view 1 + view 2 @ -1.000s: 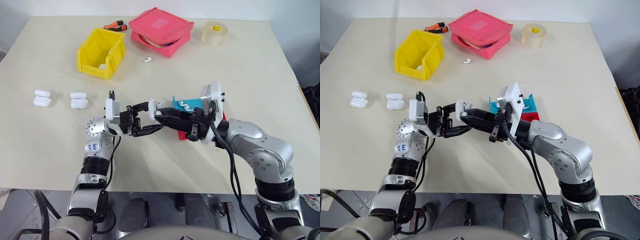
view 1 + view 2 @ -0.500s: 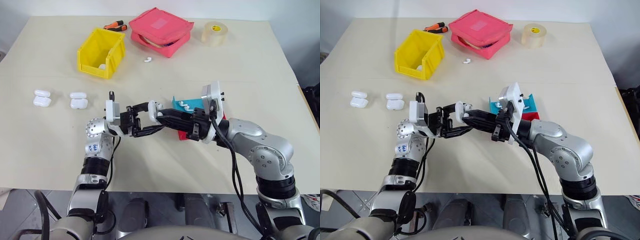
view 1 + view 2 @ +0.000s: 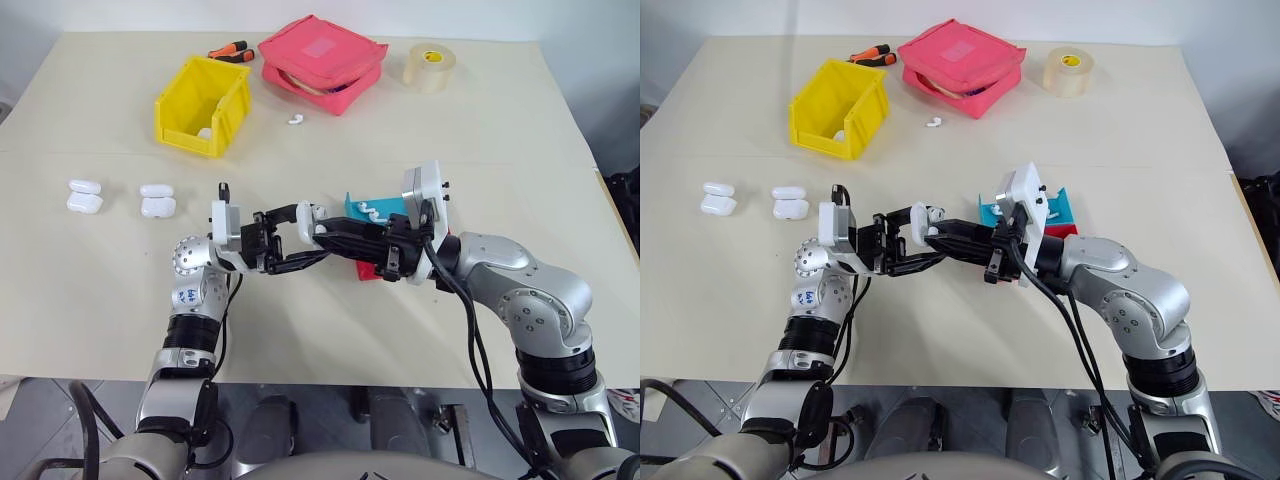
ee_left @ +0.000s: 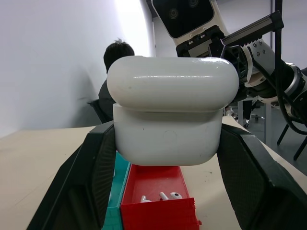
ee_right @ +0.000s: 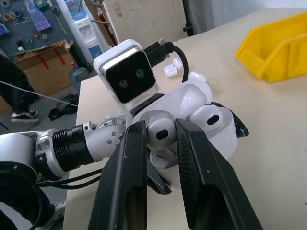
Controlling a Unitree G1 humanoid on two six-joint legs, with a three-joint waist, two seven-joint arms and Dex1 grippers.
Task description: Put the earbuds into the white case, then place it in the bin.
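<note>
My left gripper (image 3: 305, 236) is shut on the white case (image 4: 168, 136), holding it above the middle of the table with its lid (image 4: 172, 82) raised. My right gripper (image 5: 160, 125) is shut on one of the earbuds (image 5: 160, 136) right at the open case (image 5: 218, 136). Another earbud (image 5: 209, 117) sits inside the case. The yellow bin (image 3: 200, 103) stands at the far left of the table with a small white thing in it. More earbuds lie in a red tray (image 4: 158, 192) under the grippers and in a teal tray (image 3: 372, 208).
Two more white cases (image 3: 85, 195) (image 3: 157, 200) lie at the left of the table. A loose earbud (image 3: 295, 120) lies right of the bin. At the far edge are a pink pouch (image 3: 320, 50), a tape roll (image 3: 430, 67) and orange-handled tools (image 3: 230, 52).
</note>
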